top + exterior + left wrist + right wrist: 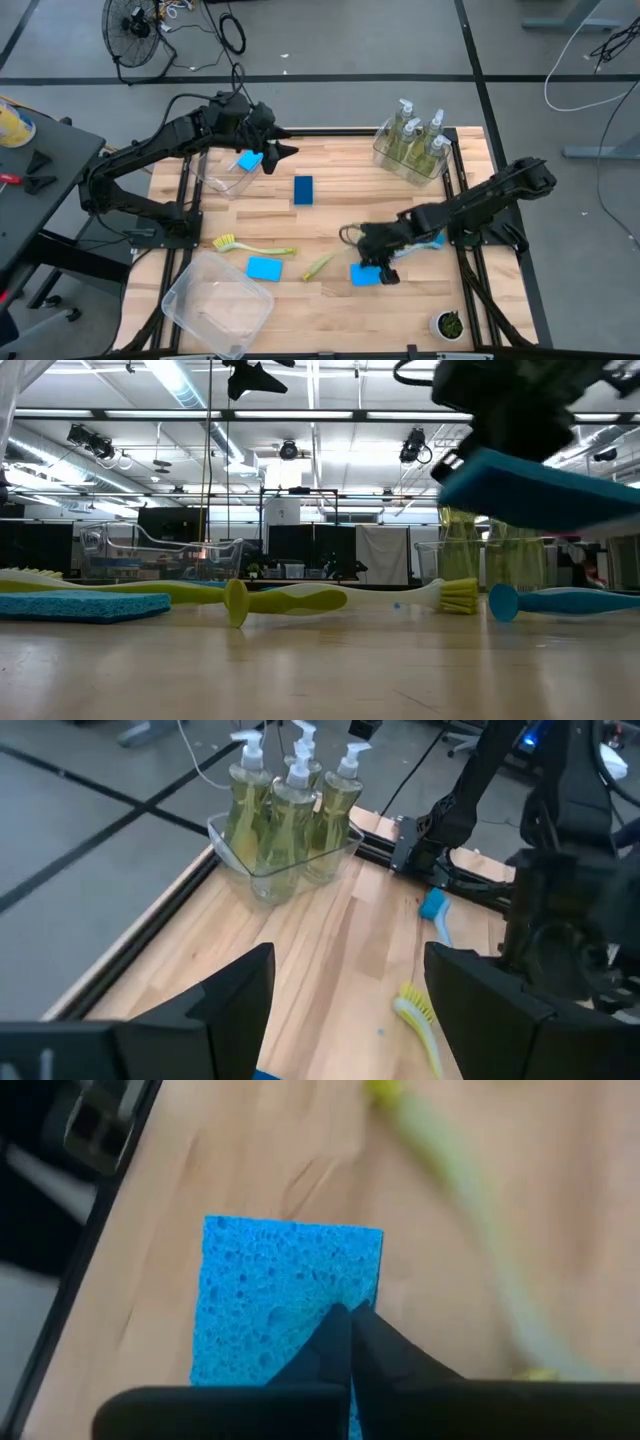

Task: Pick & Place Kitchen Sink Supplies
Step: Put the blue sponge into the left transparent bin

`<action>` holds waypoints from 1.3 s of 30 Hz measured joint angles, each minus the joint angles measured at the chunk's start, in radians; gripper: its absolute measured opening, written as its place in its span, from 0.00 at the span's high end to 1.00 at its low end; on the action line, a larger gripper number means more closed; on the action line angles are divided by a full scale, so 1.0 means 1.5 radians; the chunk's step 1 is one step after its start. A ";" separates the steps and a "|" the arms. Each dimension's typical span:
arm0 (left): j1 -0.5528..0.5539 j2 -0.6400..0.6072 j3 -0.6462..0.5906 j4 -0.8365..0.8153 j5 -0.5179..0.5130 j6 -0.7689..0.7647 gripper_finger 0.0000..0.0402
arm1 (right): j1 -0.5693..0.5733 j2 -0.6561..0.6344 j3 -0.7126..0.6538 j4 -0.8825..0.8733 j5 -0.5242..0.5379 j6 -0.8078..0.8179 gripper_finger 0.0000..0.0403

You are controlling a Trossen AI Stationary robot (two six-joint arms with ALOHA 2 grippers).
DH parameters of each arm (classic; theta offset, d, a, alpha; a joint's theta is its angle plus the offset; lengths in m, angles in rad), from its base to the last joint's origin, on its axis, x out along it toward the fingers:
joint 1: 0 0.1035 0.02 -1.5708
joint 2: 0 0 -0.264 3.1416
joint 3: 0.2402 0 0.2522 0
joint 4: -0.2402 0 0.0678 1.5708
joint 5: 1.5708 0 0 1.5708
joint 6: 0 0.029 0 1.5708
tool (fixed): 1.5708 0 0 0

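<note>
**Sponge pinched and clear of the wood**

Nearest the low camera, right claw (372, 268) pressed together on a blue sponge (364, 275), pinching it by one edge so the flat slab hangs free; seen raised above the tabletop (330, 310) in the low view, likely so it can travel without dragging. Close beside it, a yellow-green brush (318, 266) lying flat on the wood, and a blue brush (560, 601) flat under the right arm. Further left, a second sponge (264, 268) and another yellow-green brush (250, 245), both loose on the boards and awaiting pickup by the look of it; beside them an empty clear bin (218, 303) at the near left corner, tilted askew. Mid-table, a third sponge (303, 189) alone. At the far left, left claw (270, 150) spread wide and carrying nothing, hovering by another clear bin (222, 170) with a blue sponge (249, 160) at its rim. Far right, soap bottles (418, 140) standing upright together in their own bin (385, 158), seemingly sorted already. Small potted plant (449, 324) at the near right edge, no part of the job.
</note>
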 joint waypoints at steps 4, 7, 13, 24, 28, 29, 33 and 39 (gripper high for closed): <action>0.004 0.000 0.000 0.012 0.000 0.012 0.35 | -0.044 -0.025 0.000 0.044 0.038 0.008 1.00; 0.005 0.000 0.000 0.012 0.000 0.012 0.35 | -0.082 -0.028 0.000 0.093 0.053 0.014 1.00; 0.004 0.000 0.000 0.011 0.000 0.012 0.35 | -0.150 -0.027 0.000 0.188 0.057 0.008 1.00; 0.004 0.000 0.000 0.012 -0.010 -0.024 0.35 | -0.233 -0.027 0.000 0.342 0.332 -0.074 1.00; 0.004 0.005 0.000 0.020 -0.012 -0.053 0.35 | -0.252 -0.027 0.000 0.409 0.428 -0.095 1.00; 0.004 0.008 0.000 0.030 -0.012 -0.059 0.35 | -0.258 -0.027 0.000 0.427 0.447 -0.094 1.00; 0.002 0.022 0.000 0.059 -0.016 -0.067 0.35 | -0.278 -0.027 0.000 0.501 0.486 -0.084 1.00; -0.009 0.065 0.000 0.096 -0.011 -0.082 0.32 | -0.290 -0.027 0.001 0.601 0.507 -0.090 1.00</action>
